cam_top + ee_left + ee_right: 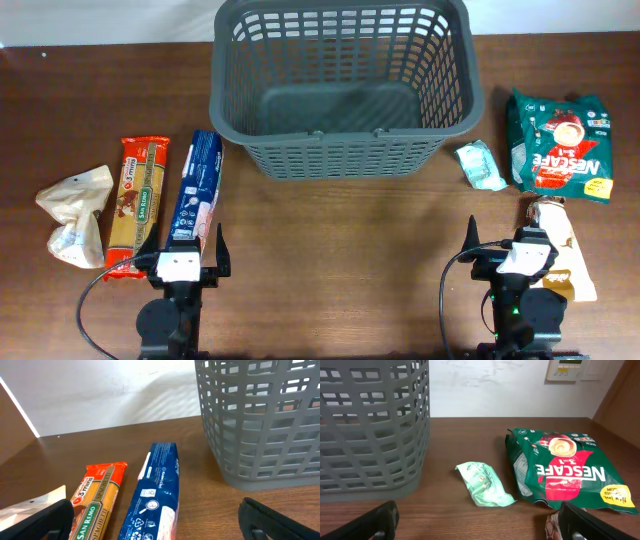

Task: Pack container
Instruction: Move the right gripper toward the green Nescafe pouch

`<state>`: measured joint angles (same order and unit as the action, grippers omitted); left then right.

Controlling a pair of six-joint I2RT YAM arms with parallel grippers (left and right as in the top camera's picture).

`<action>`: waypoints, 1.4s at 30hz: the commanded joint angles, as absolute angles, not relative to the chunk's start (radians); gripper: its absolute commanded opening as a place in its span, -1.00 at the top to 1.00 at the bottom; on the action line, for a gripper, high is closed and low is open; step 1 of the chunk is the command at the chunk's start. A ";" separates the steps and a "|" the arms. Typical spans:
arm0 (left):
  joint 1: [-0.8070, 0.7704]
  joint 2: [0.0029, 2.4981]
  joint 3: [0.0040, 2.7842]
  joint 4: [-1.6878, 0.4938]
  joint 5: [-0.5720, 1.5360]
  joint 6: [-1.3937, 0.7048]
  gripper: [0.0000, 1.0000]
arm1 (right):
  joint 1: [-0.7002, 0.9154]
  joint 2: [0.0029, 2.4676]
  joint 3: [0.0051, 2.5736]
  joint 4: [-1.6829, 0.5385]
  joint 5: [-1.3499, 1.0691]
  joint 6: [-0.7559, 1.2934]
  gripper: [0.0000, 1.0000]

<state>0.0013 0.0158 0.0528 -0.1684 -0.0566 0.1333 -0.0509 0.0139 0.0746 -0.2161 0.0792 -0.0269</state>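
The dark grey slotted basket (pixel 343 85) stands at the back middle of the table and holds nothing; it also shows in the left wrist view (pixel 260 420) and the right wrist view (pixel 370 430). My left gripper (pixel 187 250) is open and empty at the front left, at the near ends of a blue packet (pixel 197 187) (pixel 155 495) and an orange spaghetti packet (pixel 134 205) (pixel 95 502). My right gripper (pixel 517 250) is open and empty at the front right. A green Nescafe bag (pixel 557 145) (pixel 565 467) and a small pale green sachet (pixel 481 165) (pixel 482 483) lie ahead of it.
A beige crumpled packet (pixel 73 213) lies at the far left. A cream and brown packet (pixel 560 255) lies beside the right gripper, partly under it. A white wall stands behind the table in the wrist views.
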 commanded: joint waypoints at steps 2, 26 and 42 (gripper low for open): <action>0.003 0.012 0.049 -0.169 -0.041 0.125 -0.99 | -0.052 0.004 0.065 -0.215 0.091 -0.028 -0.98; 0.031 0.485 0.525 -0.314 -0.048 0.083 -0.99 | -0.054 0.295 0.537 -0.433 -0.072 -0.083 -0.98; 0.169 1.200 1.150 -0.552 0.139 0.083 -0.99 | -0.057 1.180 1.716 -1.255 -0.050 -0.031 -0.98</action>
<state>0.1654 1.1542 1.1271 -0.5362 0.1043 0.0914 -0.0509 1.1225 1.6211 -1.2179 -0.0986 -0.0849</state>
